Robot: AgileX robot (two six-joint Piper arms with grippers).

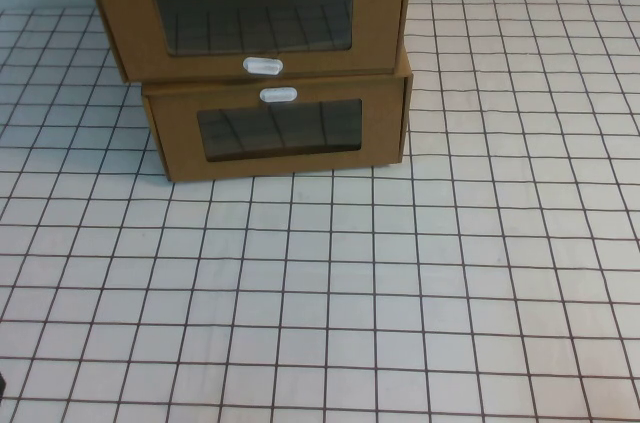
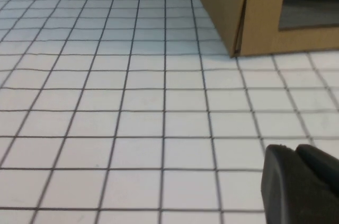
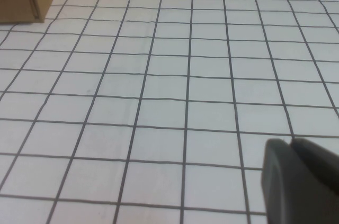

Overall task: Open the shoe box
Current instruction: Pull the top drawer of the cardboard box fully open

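Stacking: upper shoe box sits on lower shoe box, both brown cardboard.
Location: far side of the bench, left of centre from the robot's side.
Offset: the upper one overhangs the lower on the robot's left; right-hand edges roughly line up.
Fronts: each has a dark window facing the robot. The upper tab, white, is at the bottom edge of its front. The lower tab, also white, is at the top edge of its front, so the two are just apart.
Box state: both fronts flush, closed.
Bench: white sheet with a dark grid.
Left arm: left end effector shows only in its wrist view, low over the grid. Fingers look pressed together with nothing between them. A corner of the lower box is ahead of it, not touching.
Right arm: right end effector is low over bare grid, fingers fully closed, empty. The box corner is well apart from it.
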